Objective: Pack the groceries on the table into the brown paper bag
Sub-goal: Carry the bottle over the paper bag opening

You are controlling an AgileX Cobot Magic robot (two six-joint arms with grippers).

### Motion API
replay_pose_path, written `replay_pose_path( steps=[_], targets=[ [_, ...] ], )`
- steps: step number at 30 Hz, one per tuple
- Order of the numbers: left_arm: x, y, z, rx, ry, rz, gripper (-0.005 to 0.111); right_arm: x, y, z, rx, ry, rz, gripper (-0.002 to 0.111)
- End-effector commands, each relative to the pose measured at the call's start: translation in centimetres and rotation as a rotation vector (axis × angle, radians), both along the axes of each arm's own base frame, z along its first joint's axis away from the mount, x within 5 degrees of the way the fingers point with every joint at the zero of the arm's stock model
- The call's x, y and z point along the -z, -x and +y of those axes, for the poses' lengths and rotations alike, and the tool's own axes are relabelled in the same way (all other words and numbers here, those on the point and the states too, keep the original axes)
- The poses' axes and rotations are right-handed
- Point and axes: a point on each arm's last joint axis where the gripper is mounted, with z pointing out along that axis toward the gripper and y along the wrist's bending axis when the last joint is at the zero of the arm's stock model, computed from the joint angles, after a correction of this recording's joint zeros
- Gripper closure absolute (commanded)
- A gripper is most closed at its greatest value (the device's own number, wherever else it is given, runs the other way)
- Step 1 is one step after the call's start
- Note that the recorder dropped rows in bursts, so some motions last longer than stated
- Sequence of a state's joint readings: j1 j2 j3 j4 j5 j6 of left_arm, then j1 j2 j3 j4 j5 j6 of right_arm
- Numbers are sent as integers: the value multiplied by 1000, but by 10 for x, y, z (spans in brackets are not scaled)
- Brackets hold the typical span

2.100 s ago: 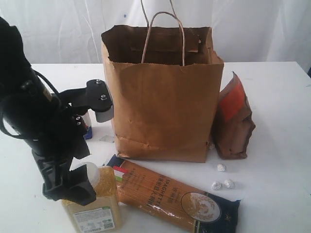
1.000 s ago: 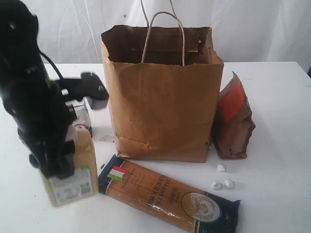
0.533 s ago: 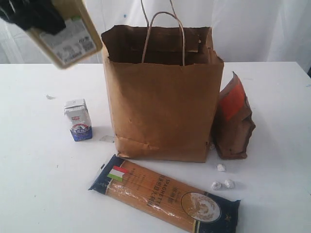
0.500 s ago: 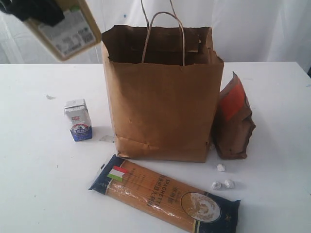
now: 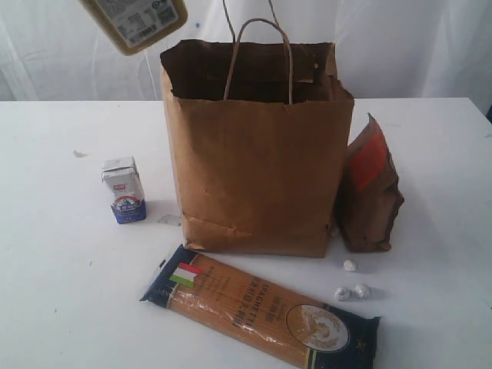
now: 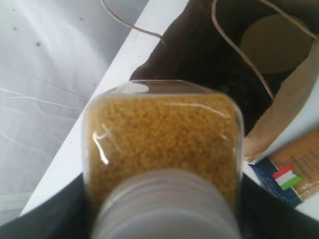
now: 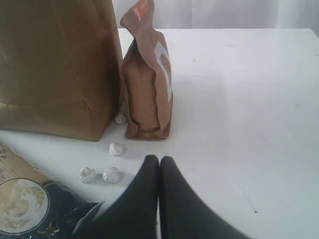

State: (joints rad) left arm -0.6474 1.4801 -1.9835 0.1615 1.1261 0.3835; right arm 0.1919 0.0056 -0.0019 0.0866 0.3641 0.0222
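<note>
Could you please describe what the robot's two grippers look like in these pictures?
The right gripper has two slim, smooth, matte black fingers tapering to rounded tips, with no markings or cables showing. Of the left gripper only plain black fingers show, mostly hidden. Neither arm itself is in view.

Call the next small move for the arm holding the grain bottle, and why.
Probably carry the yellow-grain bottle sideways until it is over the mouth of the brown paper bag, before any lowering. In the exterior view it hangs above rim height but mostly left of the bag; the left wrist view shows the opening beside it, not beneath.
</note>
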Motion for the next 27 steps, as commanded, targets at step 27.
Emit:
replay_pose_path(
  steps=[27],
  targets=[
    [35, -55, -54, 115, 53, -57, 107, 0, 0, 0, 8, -12, -9, 108]
  ],
)
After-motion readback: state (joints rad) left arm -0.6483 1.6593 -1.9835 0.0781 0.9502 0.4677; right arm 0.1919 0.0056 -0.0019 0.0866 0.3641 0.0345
